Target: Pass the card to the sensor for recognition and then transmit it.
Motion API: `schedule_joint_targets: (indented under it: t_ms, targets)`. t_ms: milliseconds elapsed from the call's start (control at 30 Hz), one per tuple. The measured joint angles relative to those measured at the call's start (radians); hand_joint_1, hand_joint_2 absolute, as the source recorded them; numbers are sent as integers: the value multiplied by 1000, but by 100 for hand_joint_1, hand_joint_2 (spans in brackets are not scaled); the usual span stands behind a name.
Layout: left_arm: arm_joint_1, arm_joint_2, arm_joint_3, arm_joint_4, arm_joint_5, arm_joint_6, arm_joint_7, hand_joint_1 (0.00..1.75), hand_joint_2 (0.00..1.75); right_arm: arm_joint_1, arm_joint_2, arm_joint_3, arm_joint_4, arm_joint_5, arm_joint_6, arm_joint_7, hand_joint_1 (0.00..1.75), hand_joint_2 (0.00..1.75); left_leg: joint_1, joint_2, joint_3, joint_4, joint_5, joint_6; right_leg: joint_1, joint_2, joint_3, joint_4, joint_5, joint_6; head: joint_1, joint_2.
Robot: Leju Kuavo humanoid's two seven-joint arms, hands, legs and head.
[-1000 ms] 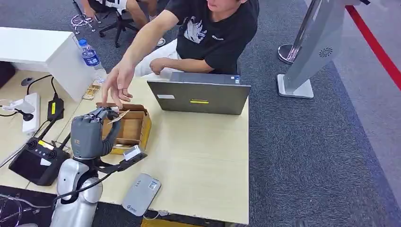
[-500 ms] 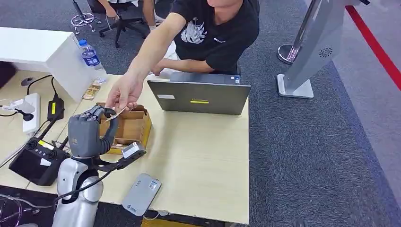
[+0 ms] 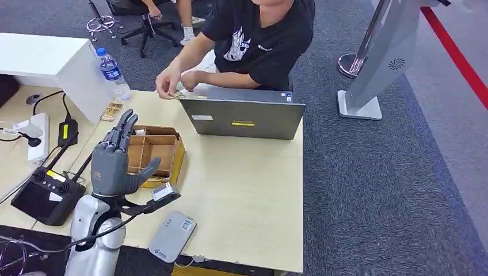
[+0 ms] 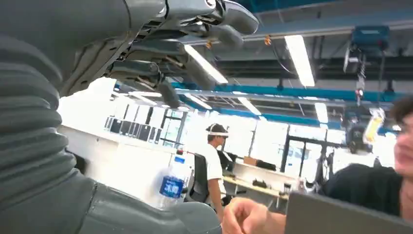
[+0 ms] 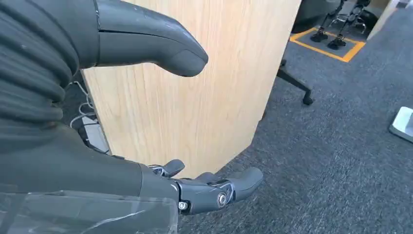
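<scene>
Although the task ended with the card being handed on, that step was judged to be as good as done: the card (image 3: 185, 95) was seen pinched in the person's hands (image 3: 171, 84) behind the far edge of the bench (image 3: 241, 190), just beside the laptop (image 3: 242, 118), and well apart from the robot.

The left hand (image 3: 115, 162) was raised upright above the near side of the cardboard tray (image 3: 156, 154), its fingers (image 3: 123, 130) spread and straight, the thumb held out to the side, and nothing was held in it. In the left wrist view the same fingers (image 4: 204, 19) were shown extended against the ceiling lights. The right hand (image 5: 146, 122) was hung beside the bench's wooden side panel, over the carpet, with thumb and fingers apart and empty.

The grey card reader (image 3: 172, 236) lay flat at the near edge of the bench, below the left arm, with nothing on it.

What was called for next, as judged from this, was a withdrawal of the left arm away from the tray without the tray's wall or the cables nearby being struck, and a lowering to rest. Whether the card had been read by the sensor could not be told.
</scene>
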State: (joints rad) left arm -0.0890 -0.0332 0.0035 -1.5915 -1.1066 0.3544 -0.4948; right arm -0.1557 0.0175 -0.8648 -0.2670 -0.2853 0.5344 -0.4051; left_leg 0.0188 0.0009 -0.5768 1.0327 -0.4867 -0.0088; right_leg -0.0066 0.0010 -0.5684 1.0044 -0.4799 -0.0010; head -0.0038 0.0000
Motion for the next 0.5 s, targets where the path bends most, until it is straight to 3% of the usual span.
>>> schedule_joint_targets:
  t_ms: [267,500]
  targets:
    - [51,71,-66,54,-110,-3,61,0,175,0,0,-14,0,-1,2,5,0,175,0,0,0,0,0,0,0,0,0,0,0,0,0,0]
    - [69,140,-109,115,-144,-5,107,0,175,0,0,-21,0,0,3,8,0,175,0,0,0,0,0,0,0,0,-1,0,0,0,0,0]
